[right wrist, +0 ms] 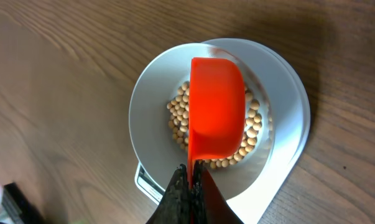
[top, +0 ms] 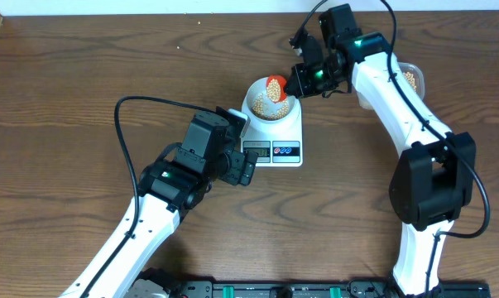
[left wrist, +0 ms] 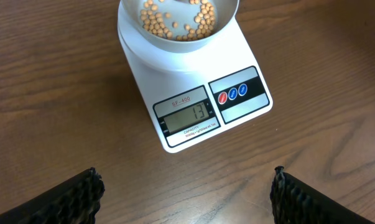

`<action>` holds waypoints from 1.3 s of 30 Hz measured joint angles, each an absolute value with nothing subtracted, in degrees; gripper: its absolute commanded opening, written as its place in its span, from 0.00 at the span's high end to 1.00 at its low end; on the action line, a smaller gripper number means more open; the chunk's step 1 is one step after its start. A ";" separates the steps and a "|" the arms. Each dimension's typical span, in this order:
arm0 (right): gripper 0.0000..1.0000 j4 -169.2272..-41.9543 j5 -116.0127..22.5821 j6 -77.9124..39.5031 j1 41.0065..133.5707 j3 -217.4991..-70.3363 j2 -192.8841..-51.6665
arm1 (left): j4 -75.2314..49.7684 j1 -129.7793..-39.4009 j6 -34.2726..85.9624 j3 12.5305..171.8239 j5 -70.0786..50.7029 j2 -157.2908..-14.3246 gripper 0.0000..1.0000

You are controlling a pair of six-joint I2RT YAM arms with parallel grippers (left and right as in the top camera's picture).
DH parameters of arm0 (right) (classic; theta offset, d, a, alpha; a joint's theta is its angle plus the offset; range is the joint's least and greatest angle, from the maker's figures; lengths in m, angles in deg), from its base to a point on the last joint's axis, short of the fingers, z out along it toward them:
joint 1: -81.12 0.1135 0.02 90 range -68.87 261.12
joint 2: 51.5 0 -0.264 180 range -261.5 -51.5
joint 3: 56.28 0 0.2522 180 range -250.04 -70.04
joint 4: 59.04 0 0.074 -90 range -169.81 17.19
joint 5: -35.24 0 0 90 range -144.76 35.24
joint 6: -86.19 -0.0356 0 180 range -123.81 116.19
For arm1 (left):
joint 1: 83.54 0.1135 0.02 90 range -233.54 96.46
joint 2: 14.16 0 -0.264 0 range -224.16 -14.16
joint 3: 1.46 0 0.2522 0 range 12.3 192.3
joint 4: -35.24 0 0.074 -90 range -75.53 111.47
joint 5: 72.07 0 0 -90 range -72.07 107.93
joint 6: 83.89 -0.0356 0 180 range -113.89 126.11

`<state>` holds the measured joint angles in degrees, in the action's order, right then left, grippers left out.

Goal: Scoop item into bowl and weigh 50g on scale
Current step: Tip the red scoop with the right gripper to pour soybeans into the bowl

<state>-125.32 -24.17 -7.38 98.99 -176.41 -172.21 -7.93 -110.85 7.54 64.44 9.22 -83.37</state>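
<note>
Beans [right wrist: 176, 119] in pale bowl [right wrist: 143, 109] atop white scale [left wrist: 175, 74], mid-tabletop [left wrist: 50, 93], 13 on display. Right fingers [right wrist: 188, 185] pinched tight on red scoop [right wrist: 217, 106] handle, scoop head over bowl. Left fingers [left wrist: 75, 196] spread wide, empty, just above scale's left edge.

Left gripper [left wrist: 187, 204] spread wide; right gripper [right wrist: 192, 179] pinched shut on a red scoop [right wrist: 217, 106].

The left arm [top: 141, 223] comes in from the lower left of the overhead view and slants toward the middle, its wrist tipped down. Its two black ribbed fingers [left wrist: 75, 199] stand well apart at either side of the wrist view. The right arm [top: 394, 83] rises from the lower right, bends at the elbow, and stretches leftward across the top. Its wrist is angled down, and its jaws are pressed together on the scoop's thin handle, with the scoop's head just ahead of the fingertips.
</note>
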 measured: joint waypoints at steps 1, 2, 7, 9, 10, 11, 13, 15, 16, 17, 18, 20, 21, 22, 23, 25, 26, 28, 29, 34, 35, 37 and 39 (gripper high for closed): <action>0.99 -125.32 -24.85 -7.10 99.26 -176.43 -172.10 | -7.93 -110.85 7.56 64.44 9.22 -83.37 0.12; 0.99 -125.32 -25.57 -6.81 99.65 -176.43 -171.95 | -7.93 -110.85 7.54 64.44 9.22 -83.37 0.12; 0.99 -125.38 -30.09 -4.80 101.38 -176.45 -169.74 | -7.93 -110.85 7.54 64.44 9.22 -83.37 0.12; 0.99 -125.43 -33.09 -4.25 102.38 -176.47 -168.12 | -7.93 -110.85 7.56 64.44 9.22 -83.37 0.12; 0.99 -125.45 -34.79 -4.08 102.88 -176.50 -167.36 | -7.93 -110.85 7.54 64.44 9.24 -83.37 0.12; 0.99 -125.49 -36.52 -3.88 103.50 -176.52 -166.50 | -7.93 -110.85 7.54 64.44 9.22 -83.37 0.12; 0.99 -125.69 -39.73 -3.10 104.65 -176.71 -165.15 | -7.96 -110.85 7.54 64.44 9.22 -83.37 0.12; 0.99 -125.75 -42.90 -2.48 105.97 -177.04 -164.16 | -7.93 -110.85 7.54 64.44 9.22 -83.37 0.12; 0.99 -125.82 -44.63 -2.22 106.62 -177.11 -163.79 | -7.96 -110.85 7.54 64.44 9.22 -83.37 0.12; 0.99 -125.88 -46.33 -1.96 107.23 -177.15 -163.55 | -7.96 -110.85 7.54 64.44 9.22 -83.37 0.12; 0.99 -125.95 -47.95 -1.78 107.89 -177.19 -163.44 | -7.93 -110.85 7.56 64.44 9.24 -83.37 0.12; 0.99 -125.99 -52.12 -1.41 109.44 -177.19 -163.40 | -7.93 -110.85 7.54 64.44 9.22 -83.37 0.12; 0.99 -126.13 -53.81 -1.22 110.18 -177.19 -163.40 | -7.93 -110.85 7.54 64.44 9.22 -83.37 0.12; 0.99 -126.17 -55.60 -1.02 110.93 -177.19 -163.40 | -7.93 -110.85 7.56 64.44 9.22 -83.37 0.12; 0.99 -126.13 -57.28 -0.89 111.65 -177.19 -163.40 | -7.93 -110.85 7.54 64.44 9.22 -83.37 0.12; 0.99 -126.13 -60.67 -0.56 113.44 -177.19 -163.40 | -7.93 -110.85 7.54 64.44 9.22 -83.37 0.12; 0.99 -126.13 -61.76 -0.41 114.05 -177.19 -163.40 | -7.96 -110.85 7.56 64.44 9.22 -83.37 0.12; 0.99 -126.10 -63.53 -0.28 115.23 -177.19 -163.40 | -7.96 -110.85 7.54 64.44 9.22 -83.37 0.12; 0.99 -126.08 -64.12 -0.21 115.60 -177.19 -163.40 | -7.93 -110.85 7.56 64.44 9.22 -83.37 0.12; 0.99 -126.08 -65.96 -0.19 115.91 -177.19 -163.40 | -7.93 -110.85 7.56 64.44 9.22 -83.37 0.12; 0.99 -126.08 -66.16 -0.19 115.87 -177.19 -163.40 | -7.96 -110.85 7.54 64.44 9.22 -83.37 0.12; 0.99 -126.06 -66.20 -0.17 115.87 -177.19 -163.40 | -7.93 -110.85 7.54 64.44 9.22 -83.37 0.12; 0.99 -125.91 -65.92 -0.19 115.87 -177.19 -163.40 | -7.93 -110.85 7.54 64.44 9.22 -83.37 0.12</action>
<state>-125.91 -65.92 -0.19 115.87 -177.19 -163.40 -7.93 -110.85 7.54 64.44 9.22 -83.37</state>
